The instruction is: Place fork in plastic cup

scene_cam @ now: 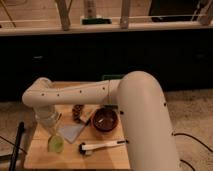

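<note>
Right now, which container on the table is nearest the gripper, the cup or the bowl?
The green cup near the table's left edge: the gripper hangs right at it, while the brown bowl sits farther right, near the middle.

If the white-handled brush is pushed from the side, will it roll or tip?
The brush lies flat on the table, so it probably slides or pivots rather than tips. Its straight handle looks stiff. The gripper is at the left, over the green cup.
</note>
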Available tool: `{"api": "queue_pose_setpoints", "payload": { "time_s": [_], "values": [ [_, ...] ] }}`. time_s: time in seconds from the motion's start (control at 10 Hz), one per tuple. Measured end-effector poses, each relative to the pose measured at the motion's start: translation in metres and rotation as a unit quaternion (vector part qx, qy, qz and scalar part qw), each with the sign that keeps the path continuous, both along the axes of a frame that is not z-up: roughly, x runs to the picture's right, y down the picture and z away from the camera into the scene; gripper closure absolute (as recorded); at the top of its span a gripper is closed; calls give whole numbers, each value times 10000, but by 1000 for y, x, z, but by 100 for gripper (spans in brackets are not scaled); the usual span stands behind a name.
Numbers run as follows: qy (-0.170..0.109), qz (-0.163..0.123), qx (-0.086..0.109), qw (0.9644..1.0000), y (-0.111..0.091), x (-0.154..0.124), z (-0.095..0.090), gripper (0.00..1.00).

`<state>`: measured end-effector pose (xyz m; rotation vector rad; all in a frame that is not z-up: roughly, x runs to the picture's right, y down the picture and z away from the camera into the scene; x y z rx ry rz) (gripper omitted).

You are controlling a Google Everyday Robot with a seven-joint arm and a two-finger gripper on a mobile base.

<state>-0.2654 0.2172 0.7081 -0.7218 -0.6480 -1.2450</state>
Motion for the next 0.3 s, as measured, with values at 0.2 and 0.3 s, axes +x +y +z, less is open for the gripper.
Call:
{"api": "queue_pose_setpoints", "payload": {
  "time_s": [0.2, 0.3],
  "values": [
    [-10, -43, -46, 10000, 5, -1, -4, 100],
    [-4, -58, -69, 10000, 8, -1, -5, 100]
  ]
}}
